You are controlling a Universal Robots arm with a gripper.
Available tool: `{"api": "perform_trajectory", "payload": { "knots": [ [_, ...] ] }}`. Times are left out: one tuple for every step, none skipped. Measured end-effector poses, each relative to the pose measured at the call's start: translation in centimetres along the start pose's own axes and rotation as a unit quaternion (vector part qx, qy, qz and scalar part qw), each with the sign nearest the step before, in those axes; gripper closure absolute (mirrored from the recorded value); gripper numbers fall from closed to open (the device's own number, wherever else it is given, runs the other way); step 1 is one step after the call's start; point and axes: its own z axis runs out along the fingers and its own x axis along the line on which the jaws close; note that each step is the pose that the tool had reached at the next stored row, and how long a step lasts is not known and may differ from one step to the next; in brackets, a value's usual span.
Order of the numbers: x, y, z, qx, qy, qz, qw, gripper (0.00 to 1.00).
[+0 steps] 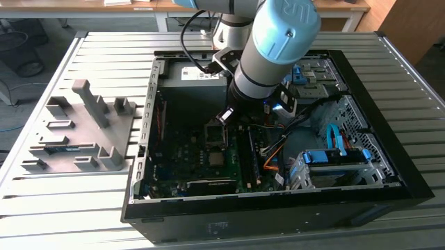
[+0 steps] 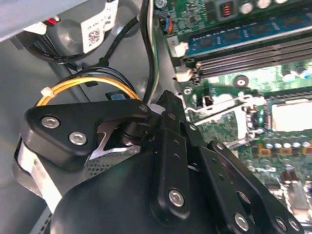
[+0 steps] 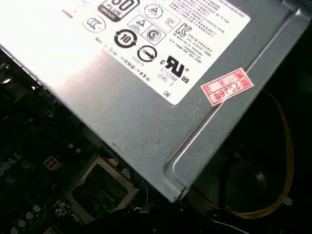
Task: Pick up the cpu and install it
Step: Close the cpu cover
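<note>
Arm [image 1: 268, 57]: grey tube, pale blue joint caps. Gripper linkage [image 2: 170, 161] in second wrist view: matte black, silver screw heads.

Computer case [image 1: 389, 172]: black outer shell, bare grey metal inside. Circuit board [image 1: 201, 161]: dark green; brighter green in second wrist view, with black memory slots [image 2: 253, 53] and one blue-edged stick.

Power supply box [image 3: 161, 112]: dull silver-grey, white label with black marks, small red-and-white sticker [image 3: 227, 87].

Cables: yellow and orange wires [image 2: 87, 85], black ones alongside; light blue flat cable [image 1: 334, 136]; orange lead [image 1: 272, 152].

Drive brackets [image 1: 334, 156]: blue plastic.

Table [image 1: 104, 47]: pale grey, ribbed in parallel slats. Parts holder [image 1: 83, 130]: plain grey.
</note>
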Motion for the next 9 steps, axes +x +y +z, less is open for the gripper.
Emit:
{"api": "perform_trajectory", "payload": {
  "knots": [
    [0.00,-0.04,0.13,-0.0001,-0.0001,0.000,1.0000,0.90],
    [0.05,-0.12,0.44,-0.0002,0.0002,-0.001,1.0000,0.90],
    [0.06,-0.13,0.48,-0.0002,0.0003,-0.001,1.0000,0.90],
    [0.07,-0.13,0.49,-0.0001,0.0004,-0.001,1.0000,0.90],
    [0.08,-0.13,0.51,-0.0001,0.0005,-0.001,1.0000,0.90],
    [0.11,-0.10,0.54,-0.0002,0.0004,-0.001,1.0000,0.90],
    [0.16,-0.07,0.56,-0.0002,0.0003,-0.001,1.0000,0.90],
    [0.20,-0.05,0.60,-0.0003,0.0003,-0.001,1.0000,0.90],
    [0.49,0.09,0.70,-0.0002,0.0004,-0.001,1.0000,0.90]
  ]
}}
